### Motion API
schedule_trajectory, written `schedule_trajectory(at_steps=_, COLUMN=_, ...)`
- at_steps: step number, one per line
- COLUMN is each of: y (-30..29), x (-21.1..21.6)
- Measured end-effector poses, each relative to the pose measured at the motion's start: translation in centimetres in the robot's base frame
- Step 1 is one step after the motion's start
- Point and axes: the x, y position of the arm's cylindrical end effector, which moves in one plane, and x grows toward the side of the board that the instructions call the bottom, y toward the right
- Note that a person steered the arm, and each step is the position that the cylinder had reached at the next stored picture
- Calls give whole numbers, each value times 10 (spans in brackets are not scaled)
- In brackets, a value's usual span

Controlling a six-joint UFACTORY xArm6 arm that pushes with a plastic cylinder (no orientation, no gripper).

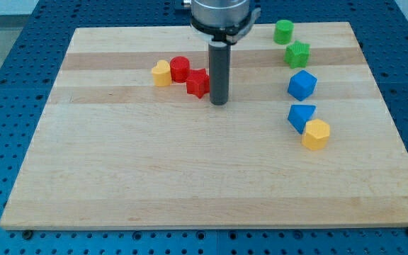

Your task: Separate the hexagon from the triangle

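Note:
The yellow hexagon [316, 134] sits at the view's right, touching the lower right side of the blue triangle [301, 115]. My tip [219, 102] rests on the board well to their left, just right of the red star [198, 83]. The rod rises from the tip to the arm's head at the view's top.
A blue cube [302, 85], a green star [297, 54] and a green cylinder [283, 31] line up above the triangle. A red cylinder [180, 68] and a yellow heart [161, 73] lie left of the red star. The wooden board [190, 177] ends near the blocks on the right.

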Motion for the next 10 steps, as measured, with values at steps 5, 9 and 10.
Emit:
schedule_trajectory(at_steps=5, y=-58, x=60)
schedule_trajectory(at_steps=9, y=188, x=140)
schedule_trajectory(at_steps=10, y=226, x=137)
